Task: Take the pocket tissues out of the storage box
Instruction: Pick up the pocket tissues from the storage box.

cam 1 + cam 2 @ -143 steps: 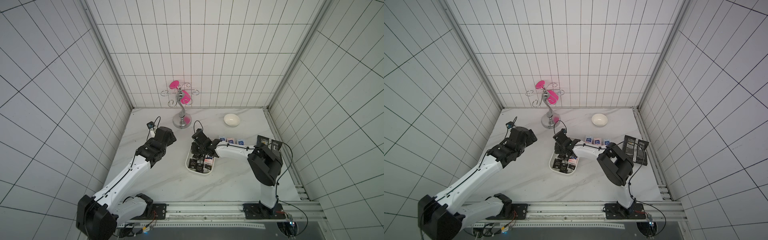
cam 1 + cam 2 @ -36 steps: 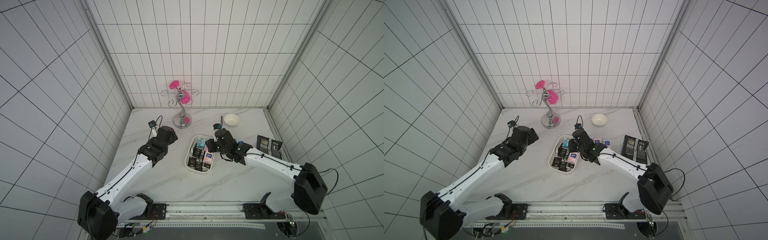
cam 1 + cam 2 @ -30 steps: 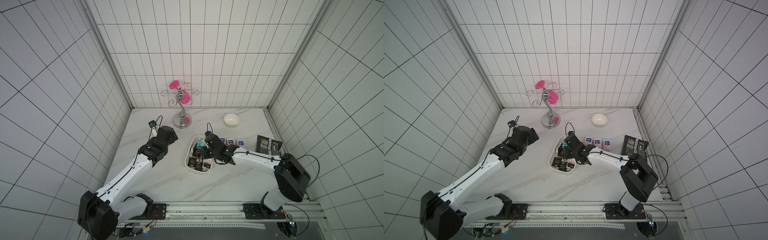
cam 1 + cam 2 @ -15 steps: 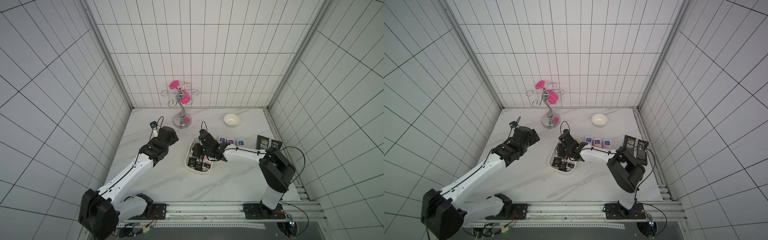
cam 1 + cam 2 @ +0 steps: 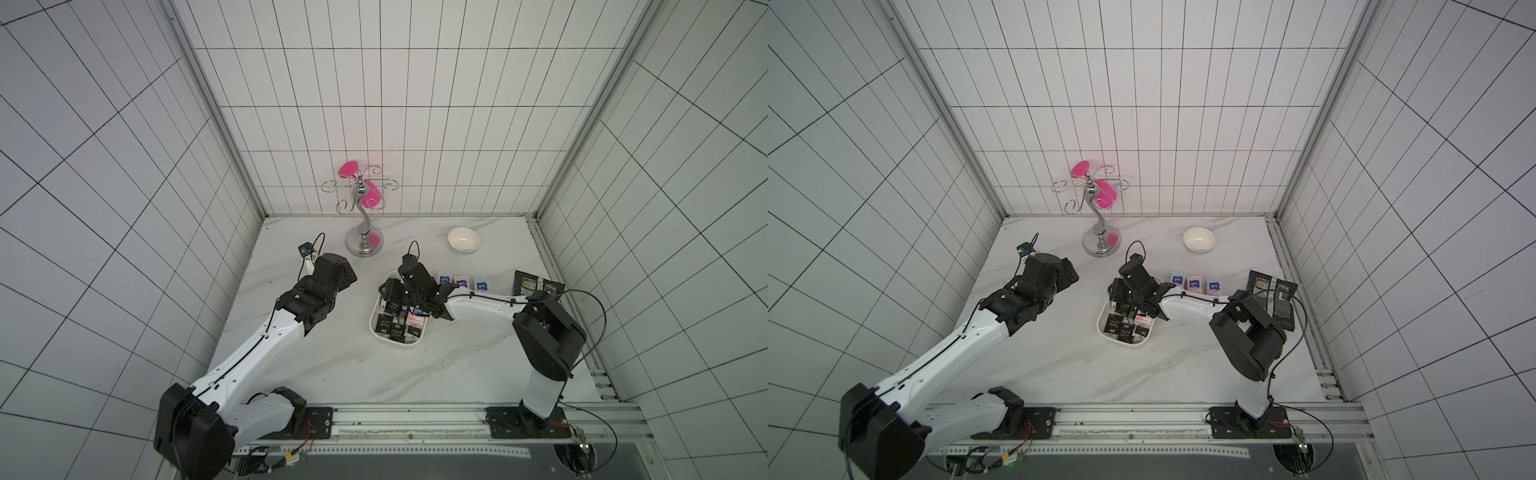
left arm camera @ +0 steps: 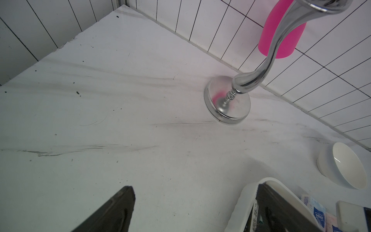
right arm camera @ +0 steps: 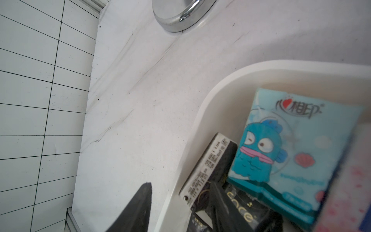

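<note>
1. A little over a second earlier I had the right claw over the box's 2 o'clock edge. Now the right claw (image 5: pixel 397 300) was back over the 12 o'clock end of the storage box (image 5: pixel 373 326), with the elbow folded in.
2. Its jaws stood apart and gripped nothing. In the right wrist view one finger (image 7: pixel 140 211) hung outside the box rim. The other seemed to sit inside, over a black pack (image 7: pixel 243 216) with pale lettering.
3. Most of the pocket tissues (image 5: pixel 392 328) still lay in the box. A teal pack (image 7: pixel 291 144) leaned at the end nearest the claw, with a pink one blurred beside it.
4. Three pale packs (image 5: pixel 461 281) with blue labels lay in a row on the surface (image 5: pixel 332 365) at the box's 2 o'clock, as they had a second before.
5. The left claw (image 6: pixel 194 186) had barely shifted. It hung at the box's 10 o'clock, its jaws wide apart and empty.
6. The chrome stand (image 5: pixel 364 245) at 11 o'clock, the white bowl (image 5: pixel 463 240) at 1 o'clock and the black pouches (image 5: pixel 536 284) out past 3 o'clock were unchanged.
</note>
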Controlling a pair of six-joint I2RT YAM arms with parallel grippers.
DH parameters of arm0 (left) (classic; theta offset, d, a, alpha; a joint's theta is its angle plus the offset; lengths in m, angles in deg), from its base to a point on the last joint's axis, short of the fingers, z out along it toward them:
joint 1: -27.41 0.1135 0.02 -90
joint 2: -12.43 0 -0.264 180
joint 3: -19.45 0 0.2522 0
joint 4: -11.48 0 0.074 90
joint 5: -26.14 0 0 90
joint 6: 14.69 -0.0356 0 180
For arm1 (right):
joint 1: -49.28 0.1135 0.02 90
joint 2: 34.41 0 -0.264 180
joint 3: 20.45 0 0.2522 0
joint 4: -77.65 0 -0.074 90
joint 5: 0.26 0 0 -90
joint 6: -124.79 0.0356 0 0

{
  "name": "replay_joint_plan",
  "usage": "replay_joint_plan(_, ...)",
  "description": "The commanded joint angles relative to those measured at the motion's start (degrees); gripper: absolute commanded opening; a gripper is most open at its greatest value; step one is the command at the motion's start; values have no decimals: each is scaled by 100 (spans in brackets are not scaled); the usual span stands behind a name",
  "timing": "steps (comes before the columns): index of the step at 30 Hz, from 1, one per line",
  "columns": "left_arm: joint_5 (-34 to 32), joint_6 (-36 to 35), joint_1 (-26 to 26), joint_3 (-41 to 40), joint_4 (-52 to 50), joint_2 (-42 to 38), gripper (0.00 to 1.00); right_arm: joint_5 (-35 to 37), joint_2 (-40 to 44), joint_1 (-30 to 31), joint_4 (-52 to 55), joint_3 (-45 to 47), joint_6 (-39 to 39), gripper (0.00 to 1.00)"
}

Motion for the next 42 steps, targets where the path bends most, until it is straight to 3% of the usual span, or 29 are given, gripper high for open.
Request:
replay_joint_plan(1, -74, -79, -16, -51, 15, -107, 98, -28, -52, -15, 98, 16, 266, 49)
replay_joint_plan(24, -152, -63, -16, -295, 213, -318, 98, 58, -458, -20, 70, 143, 802, 47)
replay_joint_plan(30, -75, -41, -16, -297, 157, -328, 98, -139, -623, -49, -109, 202, 922, 38)
replay_joint_plan(42, -66, -28, -23, -351, 156, -381, 98, -369, -544, -68, -381, 387, 976, 10)
